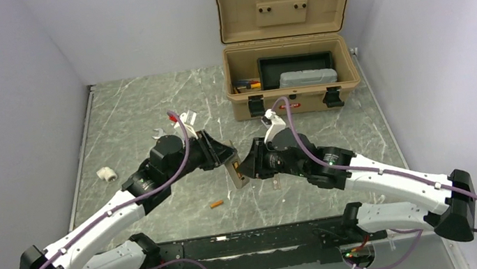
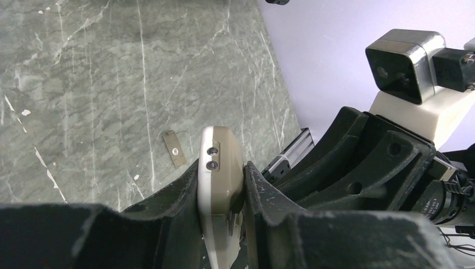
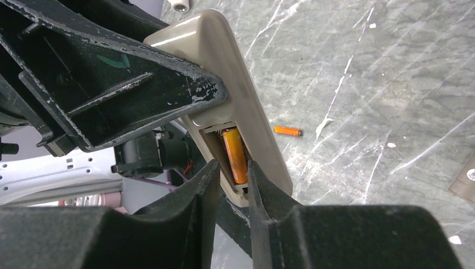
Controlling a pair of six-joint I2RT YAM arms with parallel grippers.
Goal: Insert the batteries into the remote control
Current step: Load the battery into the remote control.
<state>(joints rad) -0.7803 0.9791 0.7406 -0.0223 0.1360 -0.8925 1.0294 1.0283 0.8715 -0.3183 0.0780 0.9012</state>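
My left gripper (image 2: 222,175) (image 1: 223,156) is shut on the remote control (image 2: 222,150) (image 1: 236,173) (image 3: 224,61) and holds it above the table, grey-tan back toward the right arm. The battery bay is uncovered, and one orange battery (image 3: 236,154) lies inside it. My right gripper (image 3: 234,171) (image 1: 246,165) is at the bay's lower end. Its jaws stand slightly apart on either side of that battery's tip, without a clear grip on it. A second battery (image 3: 287,130) (image 1: 216,204) lies loose on the table.
A small tan cover plate (image 2: 175,148) (image 3: 466,179) lies flat on the marble table. An open tan toolbox (image 1: 291,81) stands at the back. A silver wrench (image 1: 158,132) and a white fitting (image 1: 107,172) lie to the left.
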